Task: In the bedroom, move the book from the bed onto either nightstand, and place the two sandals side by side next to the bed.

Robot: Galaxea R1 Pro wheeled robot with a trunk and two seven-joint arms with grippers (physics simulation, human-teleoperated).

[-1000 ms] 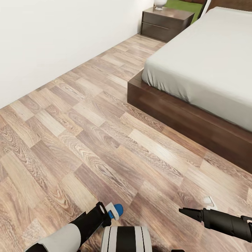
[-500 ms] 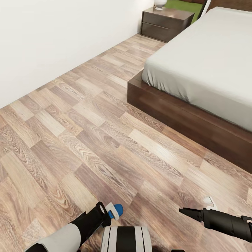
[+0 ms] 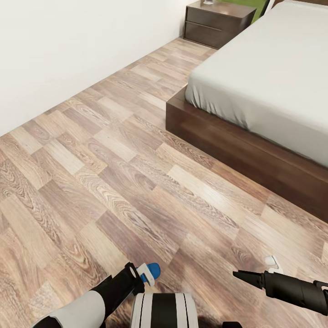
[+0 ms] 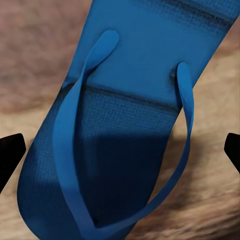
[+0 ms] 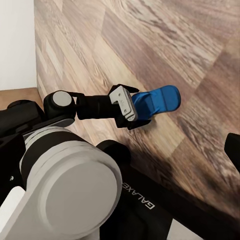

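One bright blue sandal [image 3: 154, 271] sits at the tip of my left gripper [image 3: 144, 275], low over the wood floor just ahead of my base. Its strap side faces the left wrist camera, where the sandal [image 4: 135, 100] lies between my fingertips [image 4: 10, 155], which stand far apart and clear of it. From the right wrist, the sandal [image 5: 157, 100] juts out past the left gripper [image 5: 131, 114] and seems to rest on the planks. My right gripper [image 3: 236, 274] hovers empty and open to the right. The bed [image 3: 237, 150] stands ahead right, the nightstand [image 3: 218, 20] beyond. The book is out of view.
A white wall [image 3: 68, 54] runs along the left, leaving a wide strip of plank floor [image 3: 127, 173] between it and the bed frame. My own base [image 3: 164, 312] fills the bottom middle of the head view.
The head camera has tipped slightly downward, so bed and nightstand sit higher in the picture. Both arms and the sandal hold the same positions.
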